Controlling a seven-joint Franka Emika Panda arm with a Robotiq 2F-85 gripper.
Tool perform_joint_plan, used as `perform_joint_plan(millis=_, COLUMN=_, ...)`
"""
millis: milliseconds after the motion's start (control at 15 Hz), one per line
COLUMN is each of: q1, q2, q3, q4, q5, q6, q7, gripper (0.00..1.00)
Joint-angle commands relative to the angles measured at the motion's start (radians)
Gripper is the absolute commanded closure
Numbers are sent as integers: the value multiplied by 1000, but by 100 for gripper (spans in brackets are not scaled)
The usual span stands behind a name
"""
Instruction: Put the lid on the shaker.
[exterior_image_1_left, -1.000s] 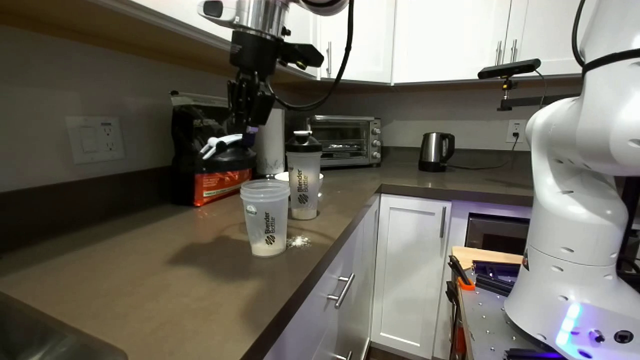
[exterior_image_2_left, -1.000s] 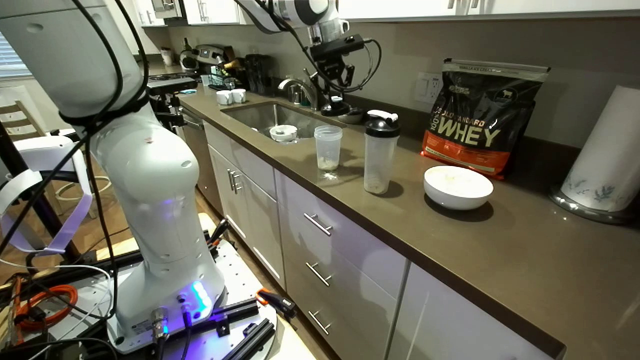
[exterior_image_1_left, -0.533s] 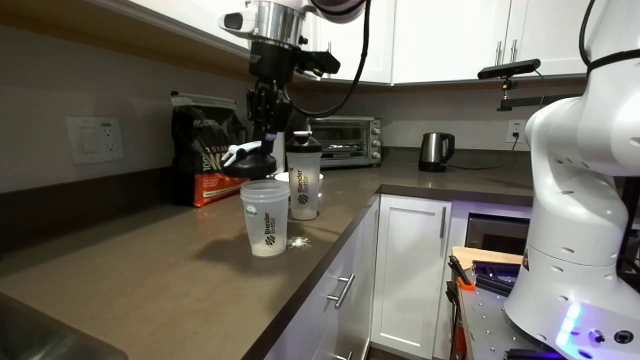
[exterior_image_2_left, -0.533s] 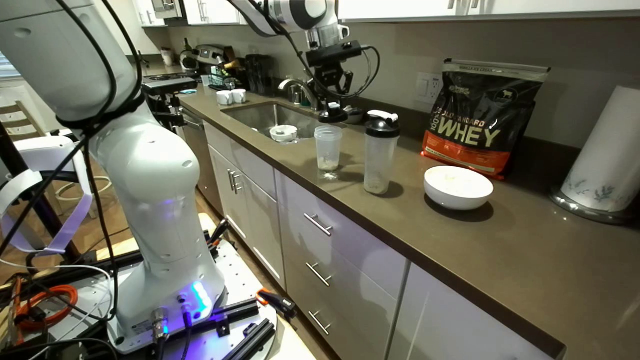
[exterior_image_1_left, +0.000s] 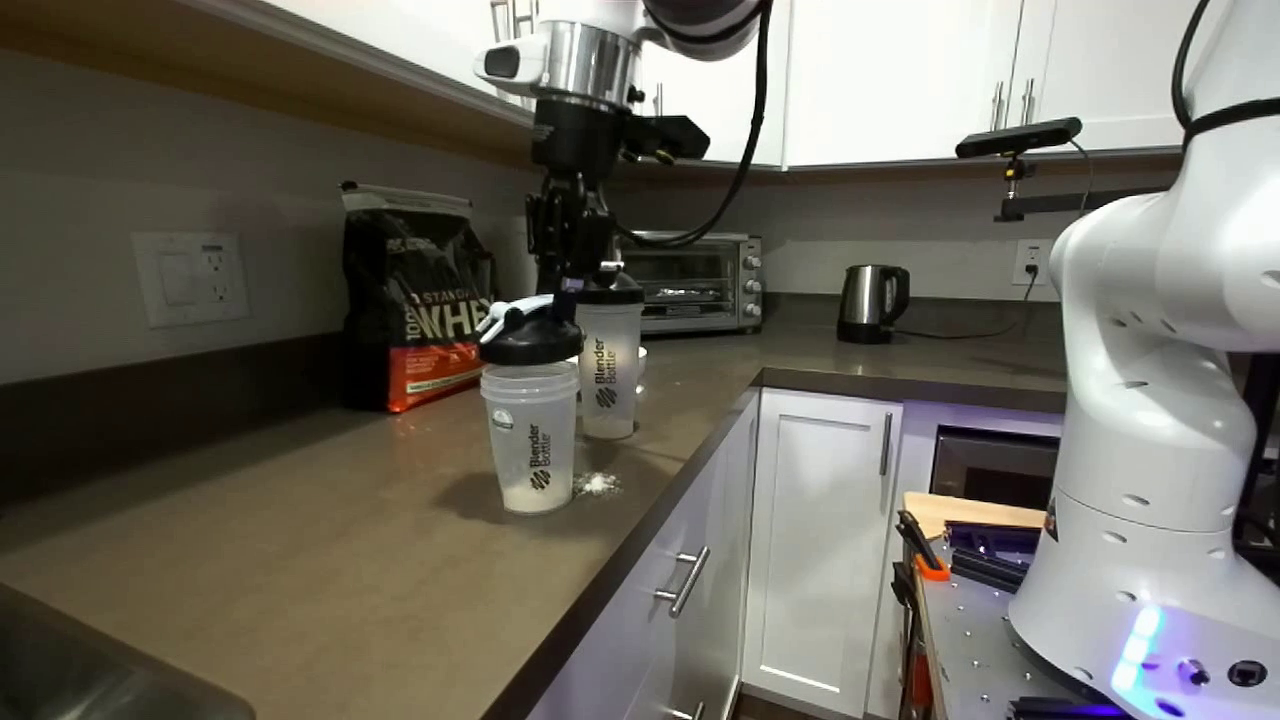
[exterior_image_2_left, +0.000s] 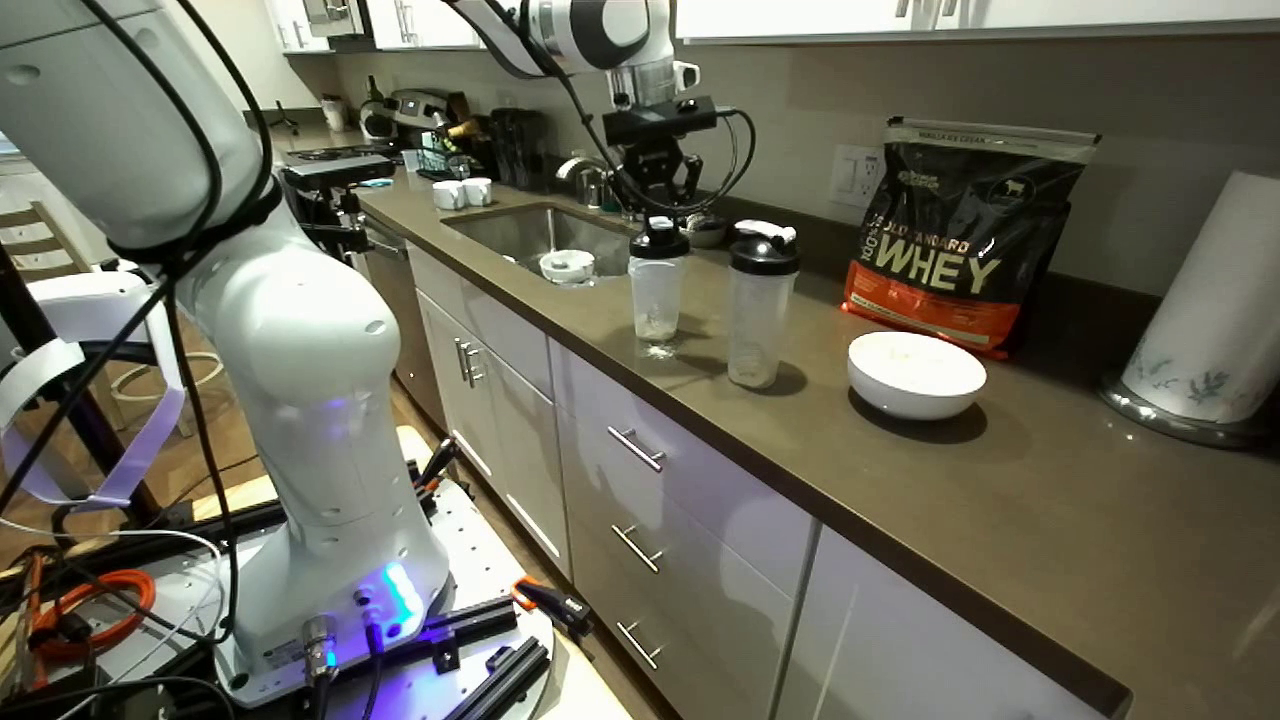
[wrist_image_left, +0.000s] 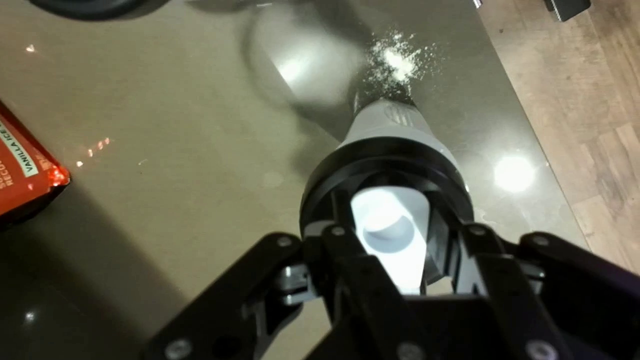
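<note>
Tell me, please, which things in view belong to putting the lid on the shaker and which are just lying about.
Belonging to the job:
gripper
black shaker lid
translucent Blender Bottle shaker

Just lying about:
second Blender Bottle
Gold Standard whey bag
white bowl
paper towel roll
toaster oven
stainless electric kettle
spilled white powder

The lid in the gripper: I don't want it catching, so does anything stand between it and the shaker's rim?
Nothing visible does: the lid is right over the shaker in both exterior views. The dark-topped bottle stands beside the shaker, not between. I can't tell whether lid and shaker touch.
</note>
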Motion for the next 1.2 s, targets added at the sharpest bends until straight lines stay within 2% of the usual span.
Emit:
perform_joint_plan(millis=0, q1=28, q2=-44, q3=-18, q4=-37, q5=39, q6=-12, q7=21, gripper=86)
perform_joint_plan(millis=467, q1=51, q2=-60, q3=-20, q4=-58, q5=53, q6=-4, q7=38, gripper=86)
perform_joint_plan(millis=1133, q1=47, q2=-49, q3=-25, q4=-81, q5=36, q6=24, q7=38, gripper=86)
